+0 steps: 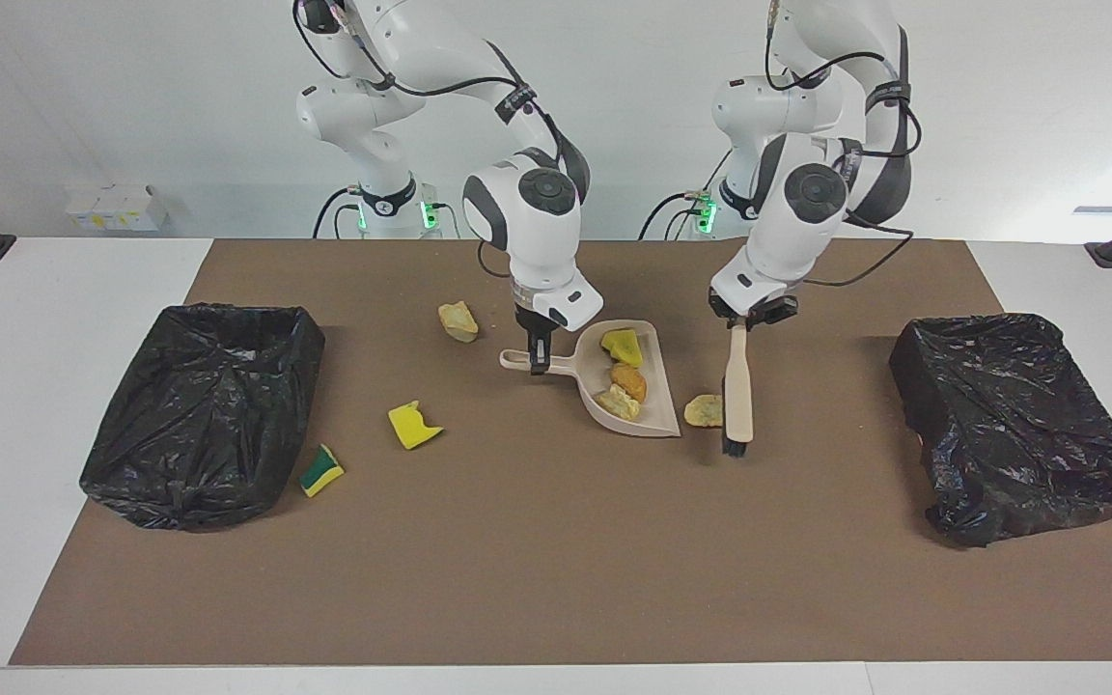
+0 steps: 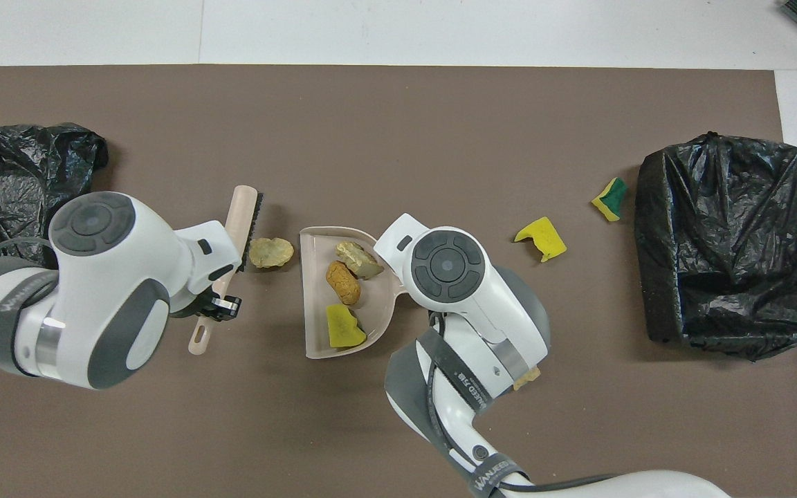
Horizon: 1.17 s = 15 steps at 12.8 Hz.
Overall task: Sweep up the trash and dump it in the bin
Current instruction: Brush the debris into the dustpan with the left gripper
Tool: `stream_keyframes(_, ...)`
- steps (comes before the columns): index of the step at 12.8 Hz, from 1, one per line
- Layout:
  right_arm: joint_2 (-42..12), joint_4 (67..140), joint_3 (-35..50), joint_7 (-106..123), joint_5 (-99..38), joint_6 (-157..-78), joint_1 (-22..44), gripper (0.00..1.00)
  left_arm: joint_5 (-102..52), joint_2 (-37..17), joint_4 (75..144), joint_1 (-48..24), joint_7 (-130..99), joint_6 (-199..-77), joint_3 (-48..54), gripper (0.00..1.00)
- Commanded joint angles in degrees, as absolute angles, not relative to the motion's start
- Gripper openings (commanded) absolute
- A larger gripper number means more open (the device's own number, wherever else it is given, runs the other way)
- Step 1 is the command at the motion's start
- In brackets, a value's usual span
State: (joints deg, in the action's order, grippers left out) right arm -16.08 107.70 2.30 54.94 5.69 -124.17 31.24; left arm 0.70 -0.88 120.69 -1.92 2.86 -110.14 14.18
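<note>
Three chunks of trash are seen lying in the dustpan point(image 1: 635, 410): a yellow chunk point(image 1: 623, 346), an orange-brown chunk point(image 1: 629, 380) and a pale chunk point(image 1: 618, 404). A fourth, beige chunk point(image 1: 706, 410) rests on the brown mat point(image 1: 537, 560) just beside the pan's open lip, between the lip and the brush point(image 1: 737, 398). Three more pieces are left loose: a pale piece point(image 1: 458, 320) nearer to the robots than the pan's handle, a yellow piece point(image 1: 413, 425) toward the right arm's end of the desk, and a yellow-and-green piece point(image 1: 321, 470) just beside the black-lined bin point(image 1: 204, 410) there.

The pan's handle is clamped by the right gripper point(image 1: 539, 362), which is closed on it. The brush handle is held by the left gripper point(image 1: 747, 319), closed tight, with the bristles low beside the beige chunk.

A stroke begun too high could be expected to skip over the chunk; one pressed too hard could flick the light foam past the lip or over the pan's wall. If the pan is tilted or nudged, the three loaded chunks could slide out.

A second black-lined bin point(image 1: 1019, 425) stands at the left arm's end of the desk. Nothing is seen lying between the brush and the pan except the chunk itself; the remaining pieces lie well apart from the pan.
</note>
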Motion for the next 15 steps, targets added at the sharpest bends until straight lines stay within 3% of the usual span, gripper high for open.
stream_keyframes(1,-16.61,107.75,2.55,53.0,5.8,-125.42,31.2,0.0,4.29,-3.86,118.91,-2.2,10.53,-109.86,11.17,0.0)
stream_keyframes(5,-16.61,107.75,2.55,53.0,5.8,-125.33,31.2,0.0,4.48,-2.12,122.07,-3.51,14.14,-107.76,11.69,0.0)
stream_keyframes(9,-16.52,107.84,2.55,53.0,5.8,-125.33,31.2,0.0,3.43,0.7,125.15,-10.26,13.98,-105.65,12.13,0.0)
stream_keyframes(15,-16.52,107.84,2.55,53.0,5.71,-125.16,31.03,0.0,-3.78,0.79,121.21,-12.13,2.82,-102.75,16.35,0.0)
